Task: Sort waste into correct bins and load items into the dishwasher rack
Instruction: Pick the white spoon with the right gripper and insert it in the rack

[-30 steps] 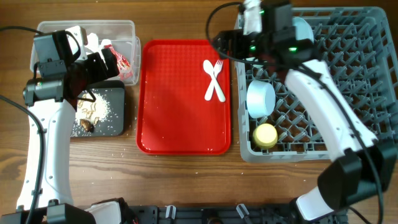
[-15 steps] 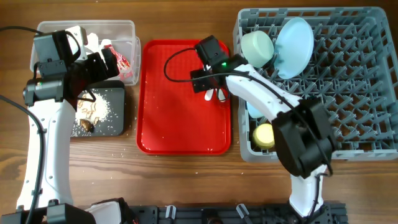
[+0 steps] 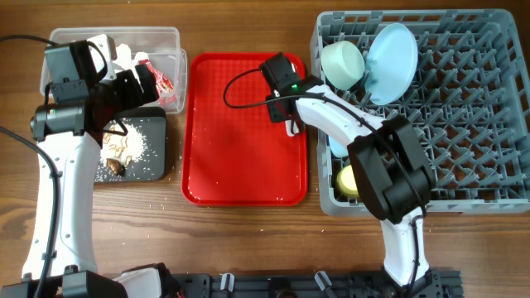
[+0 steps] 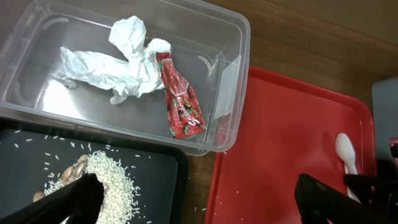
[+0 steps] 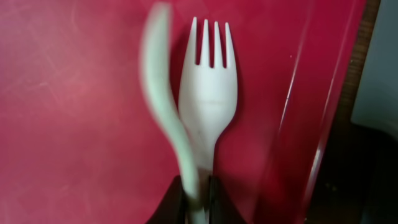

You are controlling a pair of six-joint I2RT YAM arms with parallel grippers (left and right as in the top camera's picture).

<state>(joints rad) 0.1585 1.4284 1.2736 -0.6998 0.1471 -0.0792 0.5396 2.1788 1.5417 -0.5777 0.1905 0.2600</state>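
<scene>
My right gripper is down on the red tray, shut on the handle of the white spoon, which stands tipped on its edge and blurred. The white fork lies flat just right of it, its handle running in between the same fingers. My left gripper hangs open over the near corner of the clear tub. That tub holds the napkin and the red wrapper. Brown scraps and rice lie in the black tray.
The grey rack at the right holds the light blue plate, the green bowl, a blue bowl and the yellow cup, the last two partly under my right arm. Loose rice grains dot the table.
My right arm has swung from over the rack down to the red tray, and its gripper has shut on the spoon, tipping it up. The left arm has not moved.
</scene>
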